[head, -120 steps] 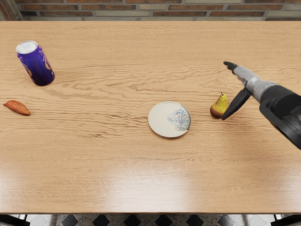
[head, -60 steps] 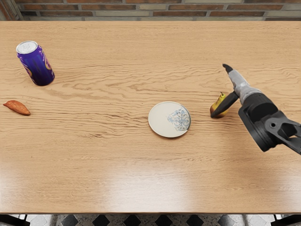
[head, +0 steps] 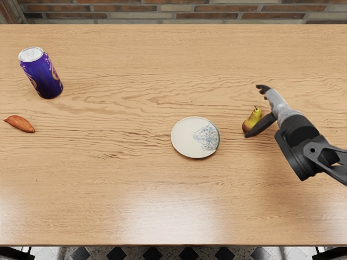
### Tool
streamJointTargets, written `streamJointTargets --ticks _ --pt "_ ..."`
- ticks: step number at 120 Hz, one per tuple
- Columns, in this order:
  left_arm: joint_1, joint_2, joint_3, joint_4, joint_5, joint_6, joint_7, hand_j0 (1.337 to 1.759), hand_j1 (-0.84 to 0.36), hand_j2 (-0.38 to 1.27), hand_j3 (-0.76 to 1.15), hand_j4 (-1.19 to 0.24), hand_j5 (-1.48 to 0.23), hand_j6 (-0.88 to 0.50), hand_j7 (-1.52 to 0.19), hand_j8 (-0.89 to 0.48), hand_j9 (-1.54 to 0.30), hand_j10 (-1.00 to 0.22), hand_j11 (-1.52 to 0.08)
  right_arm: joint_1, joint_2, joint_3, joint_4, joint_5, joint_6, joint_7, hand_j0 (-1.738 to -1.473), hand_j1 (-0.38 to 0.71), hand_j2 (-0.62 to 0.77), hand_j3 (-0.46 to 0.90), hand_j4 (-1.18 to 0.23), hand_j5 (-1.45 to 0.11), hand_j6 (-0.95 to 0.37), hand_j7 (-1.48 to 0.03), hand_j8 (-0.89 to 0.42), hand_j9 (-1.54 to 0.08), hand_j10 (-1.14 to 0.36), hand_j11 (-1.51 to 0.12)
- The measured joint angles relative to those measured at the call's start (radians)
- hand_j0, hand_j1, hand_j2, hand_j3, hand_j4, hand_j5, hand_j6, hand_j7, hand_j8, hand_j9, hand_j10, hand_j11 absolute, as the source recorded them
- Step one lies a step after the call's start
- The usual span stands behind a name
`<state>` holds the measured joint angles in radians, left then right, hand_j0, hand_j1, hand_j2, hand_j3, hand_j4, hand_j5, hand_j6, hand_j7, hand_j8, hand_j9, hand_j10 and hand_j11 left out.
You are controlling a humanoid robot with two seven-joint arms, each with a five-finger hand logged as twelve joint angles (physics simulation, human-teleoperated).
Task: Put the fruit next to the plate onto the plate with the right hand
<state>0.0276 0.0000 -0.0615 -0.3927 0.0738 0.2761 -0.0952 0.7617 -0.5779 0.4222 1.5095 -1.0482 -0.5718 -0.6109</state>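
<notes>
A yellow-brown pear [head: 251,120] stands upright on the table, to the right of a small white plate [head: 187,138] with a pale pattern on its right half. My right hand [head: 263,111] comes in from the right edge and sits right beside the pear. Its fingers are spread: the thumb reaches under the pear's front right side, the other fingers point up behind it. The hand is not closed on the fruit. The left arm does not show.
A purple soda can [head: 40,72] stands at the far left. A sweet potato [head: 19,123] lies below it near the left edge. A brick wall runs along the table's far edge.
My right forearm has swung down and inward, so the hand now sits close against the pear's right side. The fingers have lowered a little. The pear has not moved.
</notes>
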Motion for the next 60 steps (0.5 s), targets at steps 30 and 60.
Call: streamJointTargets --ticks 30,60 --pt "0.000 0.000 0.000 0.000 0.000 0.000 0.000 1.658 0.35 0.00 0.00 0.00 0.00 0.00 0.00 0.00 0.00 0.00 0.00 -0.017 0.003 0.000 -0.004 0.000 -0.001 0.000 -1.658 -0.12 -0.04 0.00 -0.19 -0.25 -0.19 -0.25 -0.19 -0.25 -0.19 -0.25" --pt "0.000 0.000 0.000 0.000 0.000 0.000 0.000 1.658 0.35 0.00 0.00 0.00 0.00 0.00 0.00 0.00 0.00 0.00 0.00 -0.022 0.006 -0.002 -0.006 -0.001 -0.024 0.000 -1.658 -0.03 -0.05 0.00 -0.26 -0.34 -0.27 -0.34 -0.27 -0.34 -0.26 -0.34"
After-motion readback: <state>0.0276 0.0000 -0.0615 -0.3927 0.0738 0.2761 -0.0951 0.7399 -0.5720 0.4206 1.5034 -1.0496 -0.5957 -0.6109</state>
